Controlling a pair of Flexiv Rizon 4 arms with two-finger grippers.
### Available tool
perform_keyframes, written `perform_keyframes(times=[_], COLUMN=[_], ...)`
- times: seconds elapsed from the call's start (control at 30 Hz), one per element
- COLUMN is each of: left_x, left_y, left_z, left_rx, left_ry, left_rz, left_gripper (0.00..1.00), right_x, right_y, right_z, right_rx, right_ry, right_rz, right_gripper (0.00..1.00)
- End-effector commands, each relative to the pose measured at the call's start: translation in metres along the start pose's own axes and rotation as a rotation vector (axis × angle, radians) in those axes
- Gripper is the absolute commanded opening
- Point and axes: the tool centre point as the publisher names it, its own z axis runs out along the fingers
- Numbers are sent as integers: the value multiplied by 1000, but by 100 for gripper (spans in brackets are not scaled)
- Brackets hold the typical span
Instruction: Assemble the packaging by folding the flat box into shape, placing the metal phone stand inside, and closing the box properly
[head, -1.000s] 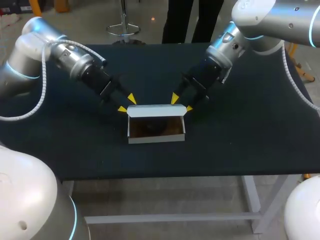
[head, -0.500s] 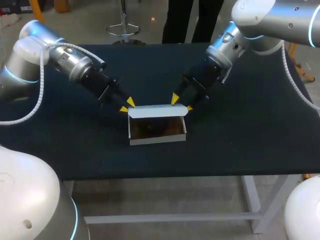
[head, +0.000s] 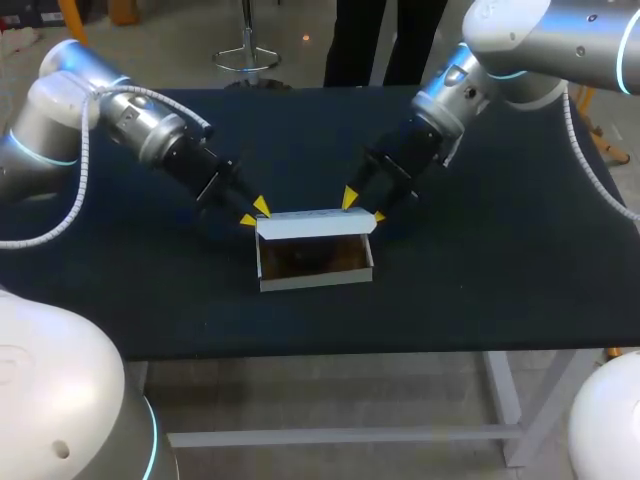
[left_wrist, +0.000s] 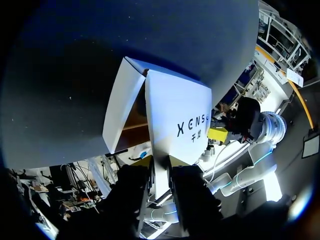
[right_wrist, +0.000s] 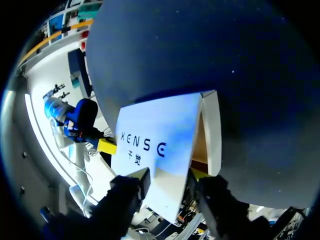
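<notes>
The white box (head: 316, 276) is set open on the table (head: 500, 260). Its lid flap (head: 315, 223) is pinched at one far corner by the left gripper (head: 253, 212) and straddled at the other by the right gripper (head: 364, 206). This is presumably done so that the flap can be folded down evenly over the dark phone stand (head: 303, 257) inside.

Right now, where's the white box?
In the head view, the white box sits open at the table's middle, its raised lid between the left gripper and right gripper.

Inside the box (head: 315, 279) sits a dark shape (head: 305, 256) (too dim to name); the lid (left_wrist: 175, 120) hides it in wrist views.
</notes>
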Motion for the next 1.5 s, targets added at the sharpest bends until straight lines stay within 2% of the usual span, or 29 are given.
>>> perform_keyframes(times=[0.03, 0.17, 0.63, 0.9, 1.5], left_x=[2, 2, 2, -4, -14], left_y=[-2, -1, -3, -11, -8], left_z=[3, 3, 3, 3, 11], left_rx=[-3, -2, -5, -12, 8], left_ry=[-4, -8, -28, -35, -69], left_rz=[0, 2, 5, 5, 20], left_gripper=[21, 21, 25, 26, 29], right_x=[4, 5, 1, -2, -9], right_y=[1, 0, 1, 2, -6], right_z=[2, 1, 3, 6, 13], right_rx=[5, 2, 3, 7, -8], right_ry=[1, 0, 0, -1, -15], right_rz=[-2, -3, -2, -1, -12], right_gripper=[47, 38, 42, 42, 42])
